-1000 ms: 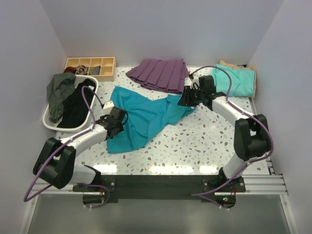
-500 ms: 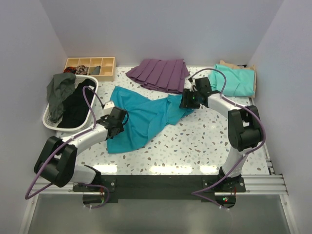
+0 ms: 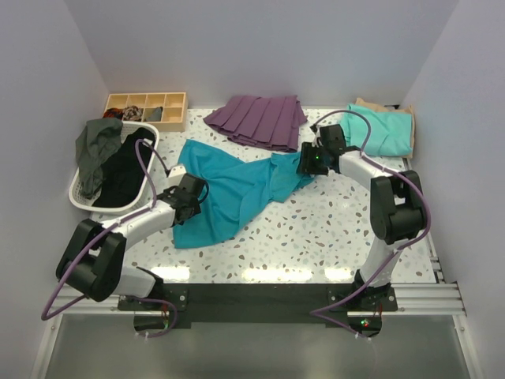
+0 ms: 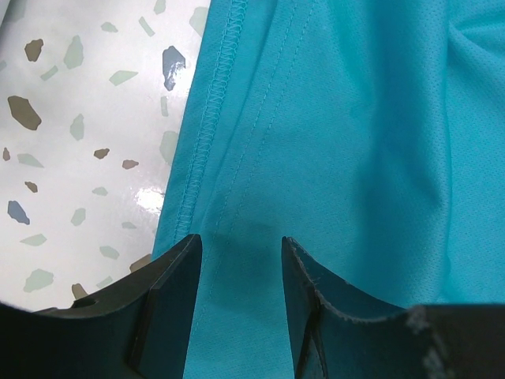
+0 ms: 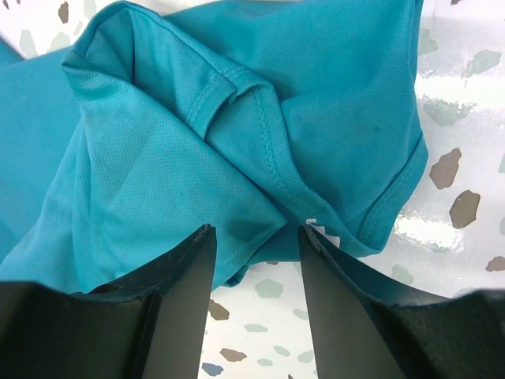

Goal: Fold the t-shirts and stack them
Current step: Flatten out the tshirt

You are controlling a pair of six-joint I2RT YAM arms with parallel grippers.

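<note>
Laundry basket (image 3: 80,196) far left, dark clothes in it. Left gripper (image 3: 192,192) sits at the left hem of the teal shirt (image 3: 237,189), fingers (image 4: 177,284) roughly half apart, nothing pinched. The shirt lies crumpled mid-table (not folded). Right gripper (image 3: 308,162) is over its bunched right end, fingers parted, holding nothing. Mint shirt (image 3: 383,130) is folded on the tan shirt (image 3: 368,103), back-right corner.

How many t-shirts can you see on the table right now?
3. A teal t-shirt lies spread mid-table; a mint-green t-shirt sits folded at the back right, on a tan t-shirt. The dark clothes in the basket could hide more.
</note>
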